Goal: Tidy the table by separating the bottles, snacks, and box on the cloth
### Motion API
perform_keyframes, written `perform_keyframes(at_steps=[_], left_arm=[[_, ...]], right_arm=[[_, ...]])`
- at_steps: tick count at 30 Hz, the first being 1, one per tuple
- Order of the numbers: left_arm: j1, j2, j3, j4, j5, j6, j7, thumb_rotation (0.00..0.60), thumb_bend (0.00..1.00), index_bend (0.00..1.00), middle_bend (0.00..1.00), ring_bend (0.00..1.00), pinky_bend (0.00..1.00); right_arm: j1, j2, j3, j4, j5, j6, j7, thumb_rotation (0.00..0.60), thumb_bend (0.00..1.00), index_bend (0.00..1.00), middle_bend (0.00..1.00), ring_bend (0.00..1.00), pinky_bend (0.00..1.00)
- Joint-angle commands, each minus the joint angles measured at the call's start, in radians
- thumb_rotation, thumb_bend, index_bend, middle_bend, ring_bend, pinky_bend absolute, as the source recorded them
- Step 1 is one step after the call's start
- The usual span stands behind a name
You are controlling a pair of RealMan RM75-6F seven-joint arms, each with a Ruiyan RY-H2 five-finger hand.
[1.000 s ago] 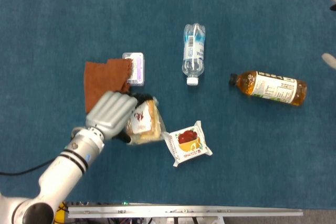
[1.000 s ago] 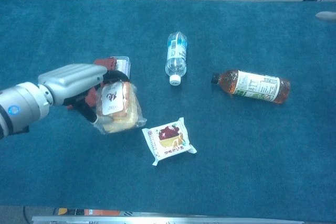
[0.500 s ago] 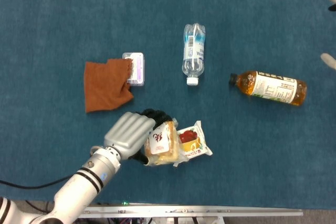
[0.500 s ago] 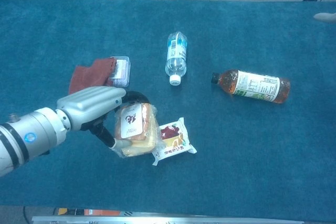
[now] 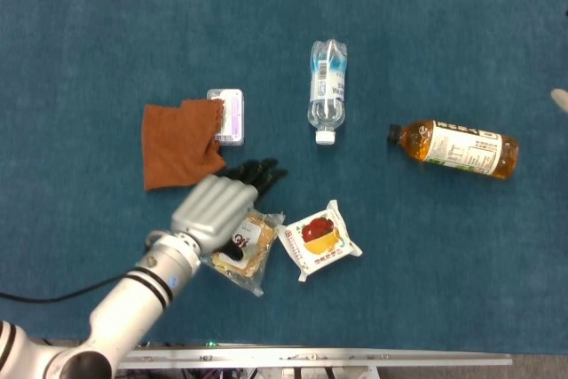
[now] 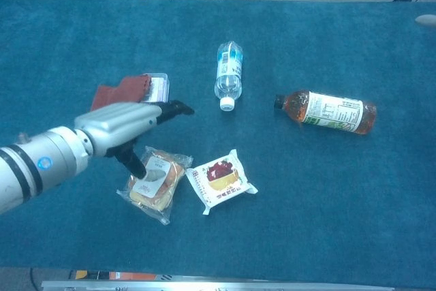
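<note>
The left hand (image 5: 216,208) reaches in from the near left corner of the blue cloth (image 5: 426,33), its arm cut off by the picture's edge in both views. Its fingers are spread and extended, and it holds nothing. The dark thumb hangs over the wrapped sandwich (image 6: 152,182), and whether it touches the wrapper cannot be told. In the head view the hand covers the left part of that sandwich.

Just beyond the hand, toward the left of the cloth, lies a crumpled rust-brown rag (image 5: 179,144). Its right edge overlaps a small clear plastic box (image 5: 228,116), so the box's left side is hidden. The chest view shows little of the rag, as the hand blocks most of it.

The sandwich lies flat near the cloth's near edge. Just to its right is a square snack packet (image 5: 319,241) printed with red fruit; their wrappers look close to touching.

Near the centre lies a clear water bottle (image 5: 327,90) on its side, white cap toward the near edge. Well to its right, a tea bottle (image 5: 454,148) of amber liquid lies with its dark cap pointing left.

At the right edge only a pale tip of the right hand (image 5: 560,99) shows, too little to tell its state.
</note>
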Motion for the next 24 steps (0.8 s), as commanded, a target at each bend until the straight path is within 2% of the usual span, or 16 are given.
perform_keyframes(at_steps=[1, 5, 13, 24], left_arm=[[0.004, 0.035, -0.011, 0.012, 0.019, 0.021, -0.003, 0.6, 0.25, 0.0, 0.0, 0.0, 0.13], [0.026, 0.083, -0.021, 0.042, 0.054, 0.061, -0.017, 0.6, 0.25, 0.0, 0.0, 0.0, 0.13], [0.088, 0.172, -0.063, 0.118, 0.098, 0.105, -0.128, 0.6, 0.25, 0.0, 0.0, 0.0, 0.13], [0.207, 0.223, -0.084, 0.255, 0.177, 0.202, -0.243, 0.6, 0.25, 0.0, 0.0, 0.0, 0.13]], right_arm=[[-0.003, -0.002, -0.004, 0.0, -0.006, 0.005, -0.007, 0.6, 0.14, 0.09, 0.28, 0.29, 0.5], [-0.007, -0.009, -0.016, -0.001, -0.031, 0.015, -0.028, 0.6, 0.14, 0.09, 0.28, 0.29, 0.5], [-0.015, -0.032, -0.039, -0.004, -0.099, 0.045, -0.07, 0.6, 0.14, 0.09, 0.28, 0.29, 0.5], [-0.075, -0.071, -0.07, -0.015, -0.156, 0.154, -0.156, 0.6, 0.14, 0.09, 0.28, 0.29, 0.5]])
